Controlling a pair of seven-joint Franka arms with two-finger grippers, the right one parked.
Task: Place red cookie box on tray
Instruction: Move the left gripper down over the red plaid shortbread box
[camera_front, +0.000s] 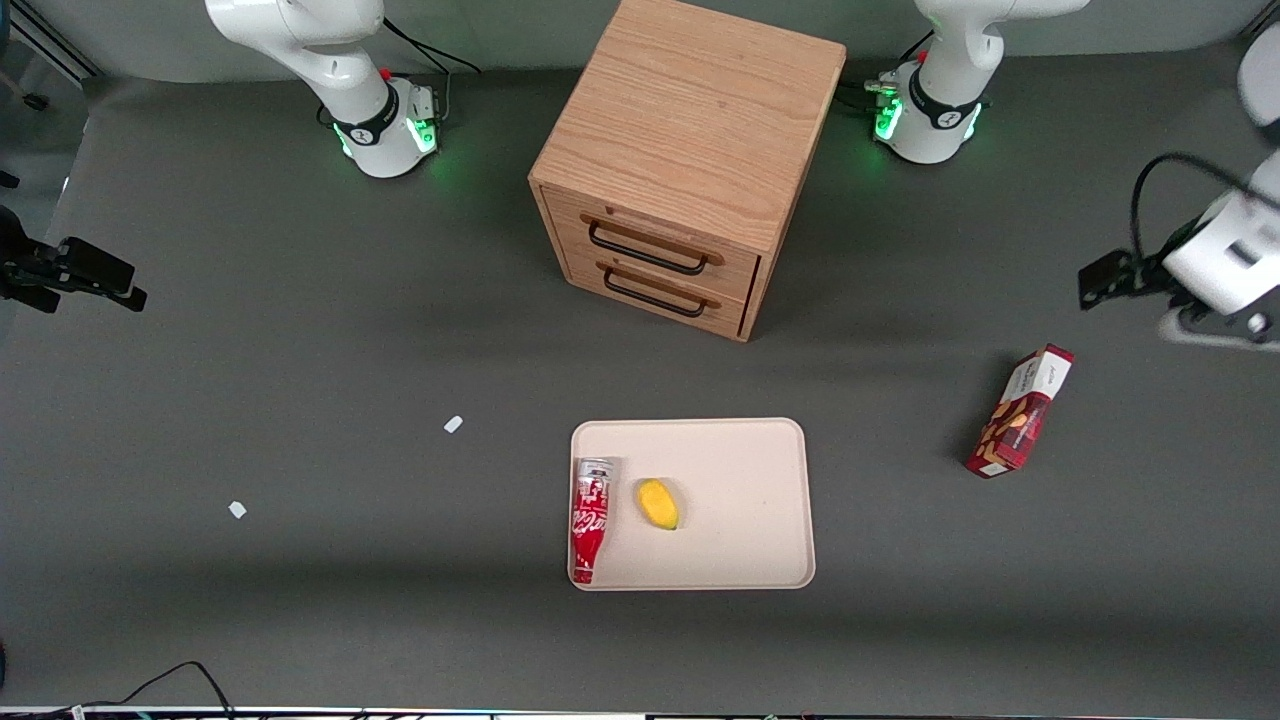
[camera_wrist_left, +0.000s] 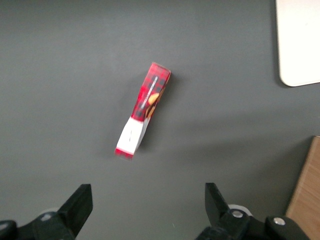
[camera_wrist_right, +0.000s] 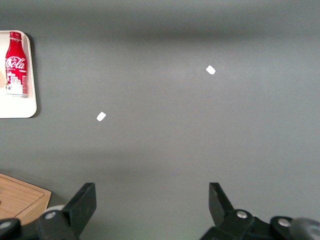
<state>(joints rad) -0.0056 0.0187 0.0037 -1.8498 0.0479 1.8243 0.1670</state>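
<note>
Red cookie box (camera_front: 1020, 412) is seen resting on the tabletop (camera_front: 300, 400) toward the working arm's end, well apart from the tray (camera_front: 740, 450), where a soda bottle (camera_front: 590, 520) and a yellow fruit (camera_front: 658, 504) are already laid. The left arm's tool (camera_wrist_left: 147, 205) is held above it, spread and empty. The carton is judged light, stiff and crushable, best pinched gently across its narrow faces at mid-length.

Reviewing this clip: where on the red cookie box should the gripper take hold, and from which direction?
From above, likely across the narrow width near mid-length. The red cookie box lies alone on the table, slim and long, clear of the tray. The open gripper hangs over it, apart.
</note>
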